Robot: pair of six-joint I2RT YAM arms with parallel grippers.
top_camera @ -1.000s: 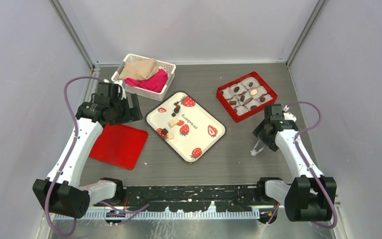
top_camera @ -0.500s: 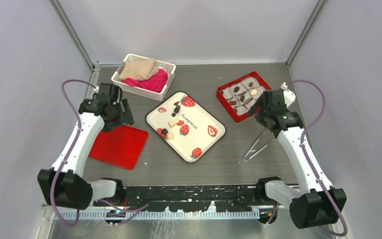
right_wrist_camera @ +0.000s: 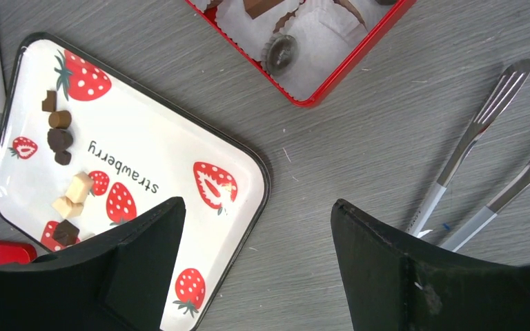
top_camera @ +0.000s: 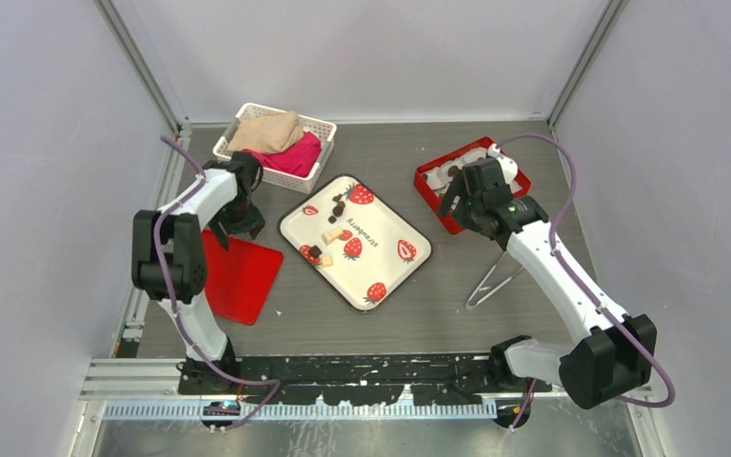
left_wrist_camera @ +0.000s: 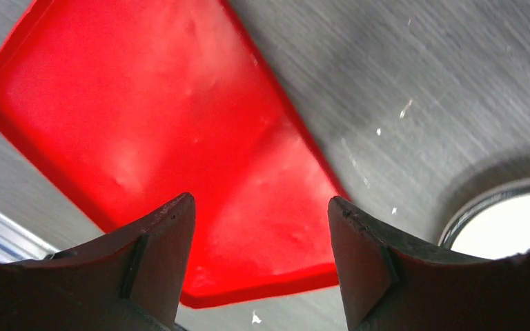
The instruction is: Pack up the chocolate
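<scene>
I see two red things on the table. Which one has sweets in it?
The red box at the far right, lined with white paper cups holding chocolate. The other, at the left, is a flat red lid, bare.

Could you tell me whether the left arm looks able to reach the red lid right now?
Probably yes: the left gripper is open directly above the red lid, which lies flat and bare, with nothing between them.
</scene>
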